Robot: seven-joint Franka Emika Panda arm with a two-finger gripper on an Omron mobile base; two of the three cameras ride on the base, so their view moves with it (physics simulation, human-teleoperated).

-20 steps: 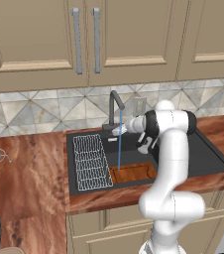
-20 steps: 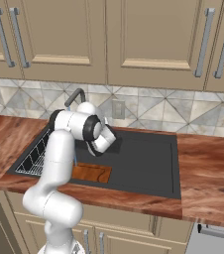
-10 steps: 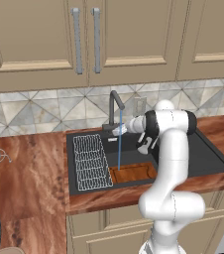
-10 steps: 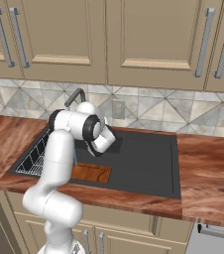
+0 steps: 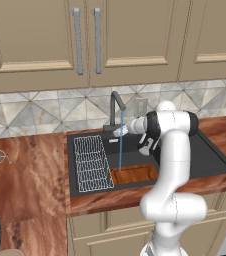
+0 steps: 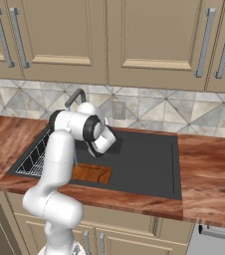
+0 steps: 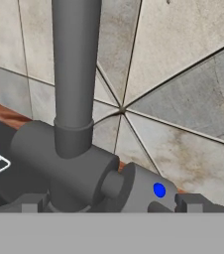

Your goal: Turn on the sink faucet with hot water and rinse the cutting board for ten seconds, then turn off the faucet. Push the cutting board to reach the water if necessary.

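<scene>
On the left the white wire rack [image 5: 91, 163] lies in the sink [image 5: 212, 159]; just right of it the water [image 5: 120, 145] falls as before from the faucet [image 5: 116, 107] onto the far left end of the cutting board [image 5: 135, 174]. Nothing has shifted over the last second, so the rinse is likely under way. The pincer [image 7: 111, 204] stays at the base lever [image 7: 141, 191], fingertips either side, apparently not clamped
</scene>
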